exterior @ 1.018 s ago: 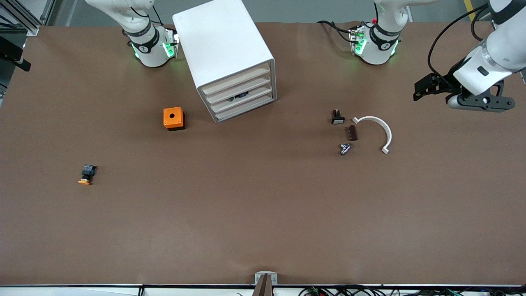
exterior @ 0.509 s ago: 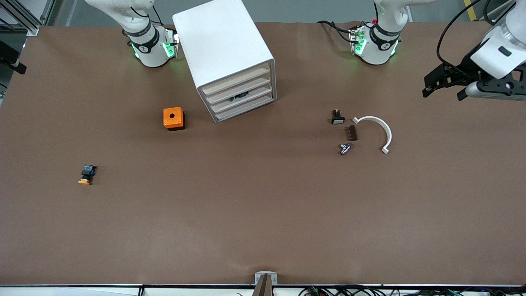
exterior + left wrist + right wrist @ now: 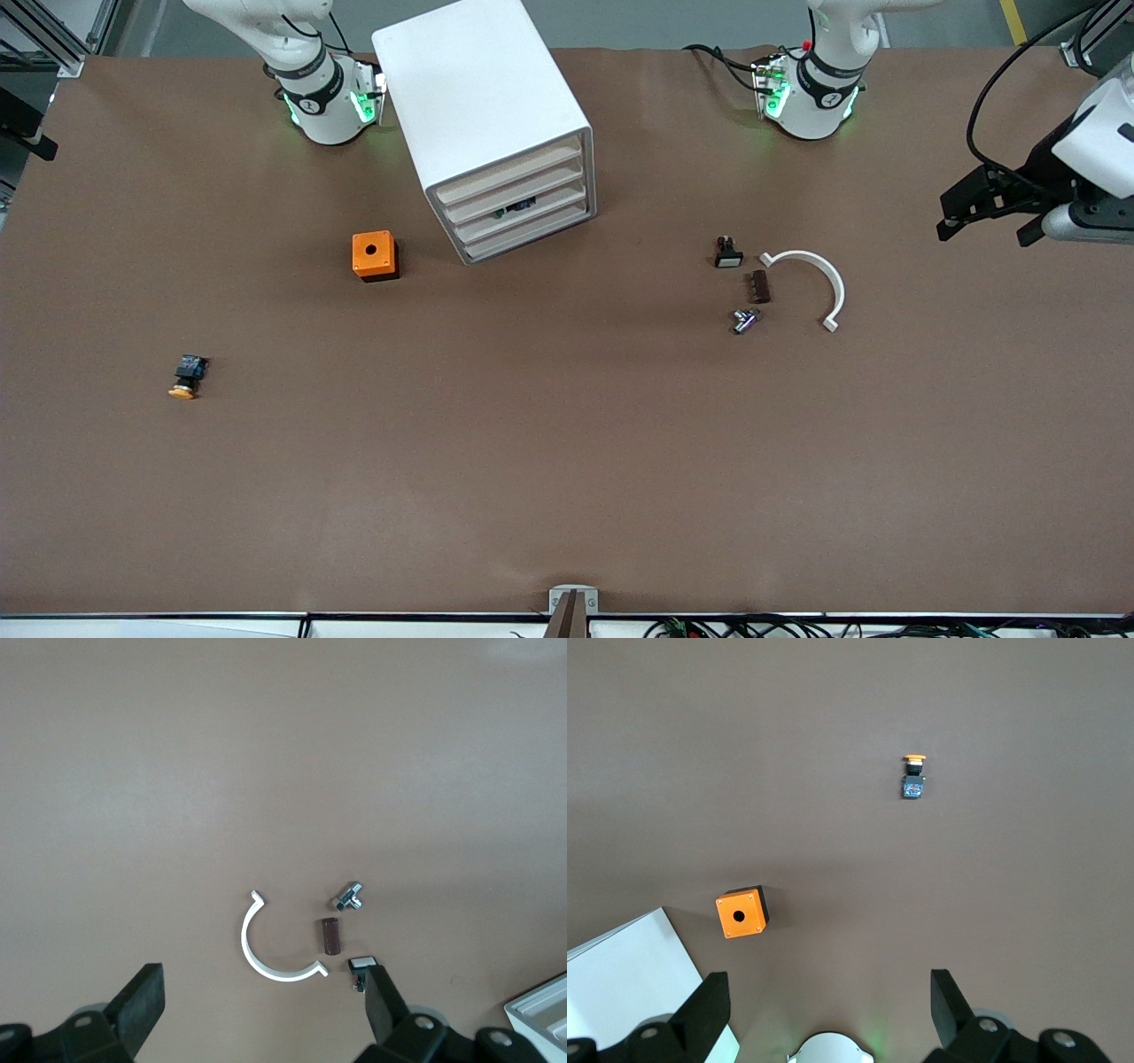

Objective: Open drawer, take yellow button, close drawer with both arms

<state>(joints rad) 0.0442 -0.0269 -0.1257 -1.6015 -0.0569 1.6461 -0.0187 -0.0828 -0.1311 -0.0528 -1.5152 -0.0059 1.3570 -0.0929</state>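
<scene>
The white cabinet [image 3: 483, 106] stands near the right arm's base, and its topmost drawer [image 3: 509, 174] is shut like the three fronts below it. The button [image 3: 185, 377], with an orange cap and a black body, lies on the table toward the right arm's end, nearer to the front camera than the cabinet. It also shows in the right wrist view [image 3: 913, 780]. My left gripper [image 3: 985, 227] is open and empty over the left arm's end of the table; its own view shows it too [image 3: 263, 985]. My right gripper [image 3: 828, 988] is open and empty, high over its arm's base.
An orange cube [image 3: 375, 255] with a round hole sits beside the cabinet. Toward the left arm's end lie a white curved clip [image 3: 819, 275], a black part with a white face [image 3: 727, 255], a brown part [image 3: 760, 286] and a metal part [image 3: 744, 320].
My left gripper has moved farther toward the left arm's end of the table, away from the small parts. The cabinet, the button and the loose parts have not moved.
</scene>
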